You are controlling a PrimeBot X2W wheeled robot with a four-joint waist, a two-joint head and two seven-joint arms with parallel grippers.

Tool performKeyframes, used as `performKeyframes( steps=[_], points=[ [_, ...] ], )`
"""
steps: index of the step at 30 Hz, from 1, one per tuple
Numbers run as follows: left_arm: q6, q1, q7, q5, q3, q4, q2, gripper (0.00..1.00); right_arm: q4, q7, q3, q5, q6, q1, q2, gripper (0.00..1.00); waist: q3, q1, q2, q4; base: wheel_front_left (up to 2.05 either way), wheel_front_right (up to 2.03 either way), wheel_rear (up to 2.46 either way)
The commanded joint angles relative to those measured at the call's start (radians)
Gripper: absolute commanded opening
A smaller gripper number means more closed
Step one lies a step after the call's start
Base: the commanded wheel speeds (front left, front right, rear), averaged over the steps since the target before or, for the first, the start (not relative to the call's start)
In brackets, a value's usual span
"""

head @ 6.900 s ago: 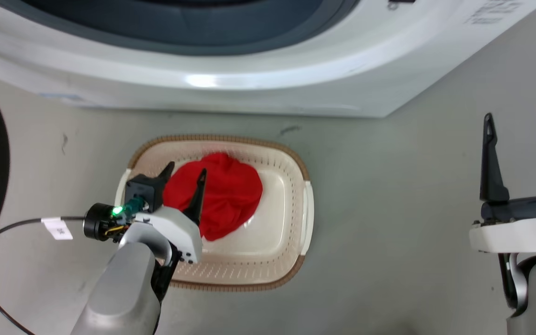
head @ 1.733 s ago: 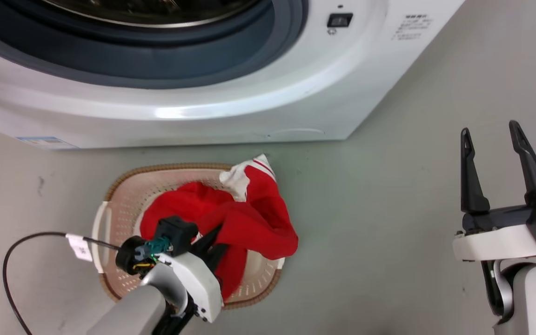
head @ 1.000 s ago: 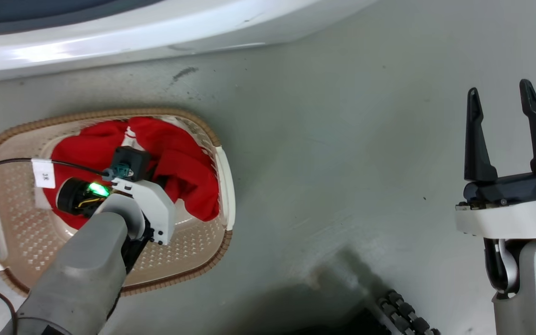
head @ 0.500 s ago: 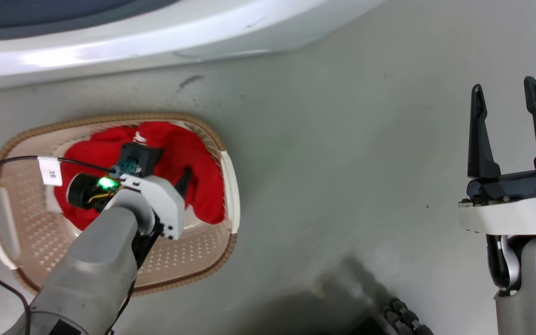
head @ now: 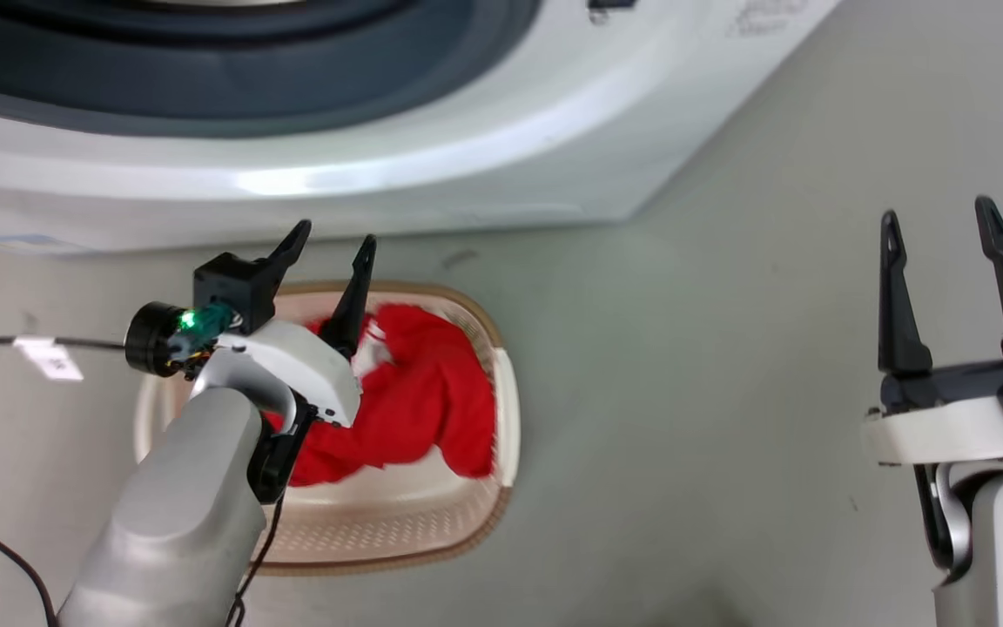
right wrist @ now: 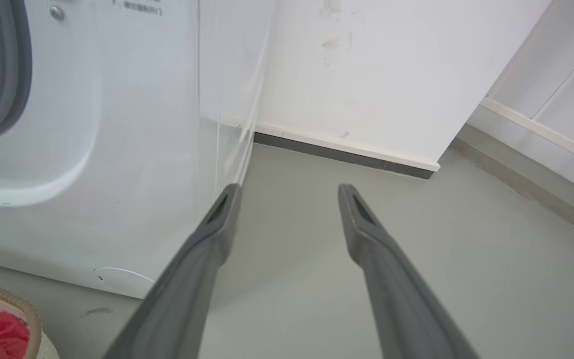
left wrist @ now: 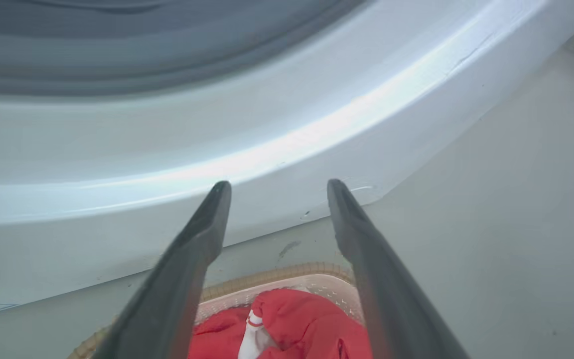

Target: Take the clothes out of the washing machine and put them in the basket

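Observation:
The red clothes (head: pixel 406 401) lie heaped in the cream basket (head: pixel 506 409) on the floor, a bit of white trim showing; the left wrist view has the clothes (left wrist: pixel 307 329) and the basket's woven rim (left wrist: pixel 277 275) at its bottom edge. My left gripper (head: pixel 332 239) hangs open and empty above the basket's far rim, fingers pointing at the washing machine (head: pixel 432 165). My right gripper (head: pixel 941 222) stands open and empty over bare floor at the right. The washing machine (left wrist: pixel 167 159) front and its grey porthole seal fill the upper left wrist view.
The washing machine (right wrist: pixel 92 149) stands against a white wall (right wrist: pixel 376 75) with a dark skirting strip. Grey floor (head: pixel 684 392) stretches right of the basket. A black cable with a white tag (head: pixel 49 357) trails from my left wrist.
My left gripper has risen out of the basket and now stands open above its far rim. The head camera has tilted up, bringing the washer front into view.

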State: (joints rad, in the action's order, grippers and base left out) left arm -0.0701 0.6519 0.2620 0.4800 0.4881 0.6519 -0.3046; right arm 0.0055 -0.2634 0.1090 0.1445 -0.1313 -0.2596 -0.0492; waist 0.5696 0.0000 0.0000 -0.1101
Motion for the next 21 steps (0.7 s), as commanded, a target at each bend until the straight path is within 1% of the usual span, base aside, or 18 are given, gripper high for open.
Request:
performKeyframes(
  steps=[1, 6, 10, 16, 21],
  points=[
    [-0.002, -0.037, 0.003, -0.027, -0.038, -0.05, 0.003, 1.0, 0.003, -0.002, 0.008, 0.011, 0.001, 0.022, -0.002, 1.0, -0.091, 0.0, 0.0, 0.073, 0.0, 0.0, 0.0],
    [-0.004, -0.128, 0.003, -0.106, -0.161, -0.203, 0.016, 1.0, 0.011, -0.002, 0.022, 0.033, 0.001, 0.057, -0.002, 1.0, -0.18, 0.0, 0.0, 0.125, 0.0, 0.0, 0.0],
    [0.01, -0.225, 0.003, -0.171, -0.251, -0.317, 0.028, 1.0, 0.023, -0.002, 0.029, 0.03, 0.001, 0.089, -0.001, 1.0, -0.253, 0.0, 0.0, 0.15, 0.0, 0.0, 0.0],
    [0.017, -0.375, 0.003, -0.247, -0.371, -0.454, 0.067, 1.0, 0.033, -0.002, 0.03, 0.014, 0.001, 0.142, -0.001, 1.0, -0.339, 0.0, 0.0, 0.16, 0.0, 0.0, 0.0],
    [0.019, -0.486, 0.004, -0.302, -0.445, -0.532, 0.123, 1.0, 0.035, -0.002, 0.028, -0.002, 0.001, 0.192, -0.001, 1.0, -0.405, 0.0, 0.0, 0.158, 0.0, 0.0, 0.0]
  ],
)
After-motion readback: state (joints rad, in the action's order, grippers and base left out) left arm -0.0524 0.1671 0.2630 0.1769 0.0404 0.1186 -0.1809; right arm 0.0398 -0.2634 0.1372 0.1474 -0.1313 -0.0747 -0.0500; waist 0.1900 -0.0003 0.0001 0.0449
